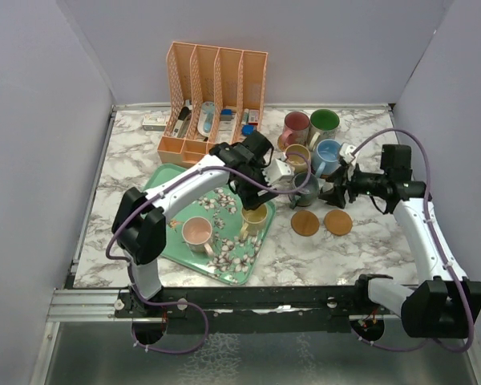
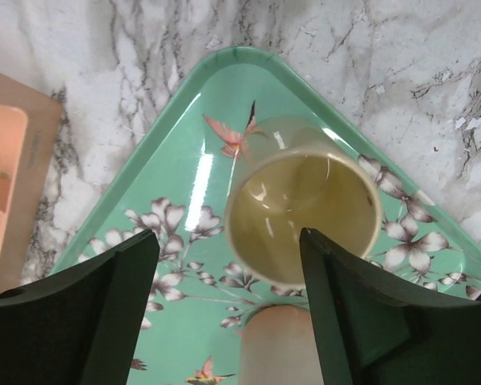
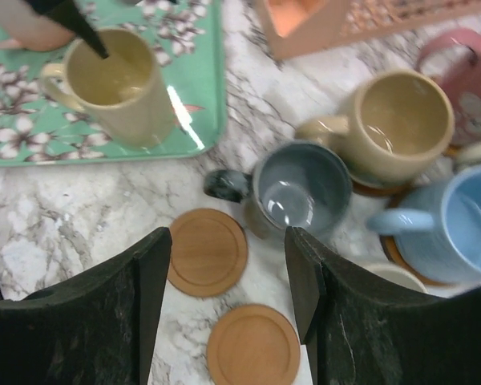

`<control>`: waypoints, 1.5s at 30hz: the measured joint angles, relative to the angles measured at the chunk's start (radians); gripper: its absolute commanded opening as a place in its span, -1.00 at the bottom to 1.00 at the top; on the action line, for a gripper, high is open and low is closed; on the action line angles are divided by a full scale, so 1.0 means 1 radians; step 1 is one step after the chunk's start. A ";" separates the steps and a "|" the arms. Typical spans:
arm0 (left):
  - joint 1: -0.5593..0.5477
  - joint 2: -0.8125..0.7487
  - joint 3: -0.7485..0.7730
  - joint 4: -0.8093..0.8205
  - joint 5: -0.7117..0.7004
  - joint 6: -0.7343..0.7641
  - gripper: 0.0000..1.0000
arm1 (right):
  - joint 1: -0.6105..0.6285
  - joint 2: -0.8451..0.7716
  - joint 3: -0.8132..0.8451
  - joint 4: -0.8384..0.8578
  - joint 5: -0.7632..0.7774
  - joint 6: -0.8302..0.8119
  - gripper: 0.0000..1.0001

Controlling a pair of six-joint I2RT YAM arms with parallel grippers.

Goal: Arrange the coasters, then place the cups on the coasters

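In the top view a yellow cup (image 1: pixel 254 218) and a pink cup (image 1: pixel 197 233) stand on the green floral tray (image 1: pixel 224 258). My left gripper (image 1: pixel 248 195) hangs open just above the yellow cup (image 2: pixel 301 208), holding nothing; the pink cup (image 2: pixel 280 346) shows below it. My right gripper (image 3: pixel 228 241) is open over two bare coasters (image 3: pixel 207 251) (image 3: pixel 252 345), beside the grey-blue cup (image 3: pixel 297 188). The tan cup (image 3: pixel 401 120) and the blue cup (image 3: pixel 465 224) stand on coasters. Maroon (image 1: pixel 296 126) and green (image 1: pixel 324 123) cups stand behind.
A peach file organizer (image 1: pixel 212 96) with small items stands at the back left. A white cup (image 1: pixel 280 170) sits between the two grippers. Grey walls close in the marble table (image 1: pixel 120 241) on three sides.
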 measured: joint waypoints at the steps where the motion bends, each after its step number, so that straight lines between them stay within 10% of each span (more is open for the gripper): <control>1: 0.012 -0.014 0.000 0.001 0.010 0.003 0.55 | 0.025 0.000 0.001 -0.004 0.003 -0.009 0.18; 28: 0.416 -0.245 -0.048 0.054 0.117 -0.053 0.64 | 0.830 0.387 0.184 0.019 0.319 -0.156 0.07; 45: 0.416 -0.263 -0.085 0.069 0.151 -0.053 0.64 | 0.942 0.509 0.217 0.039 0.549 -0.142 -0.76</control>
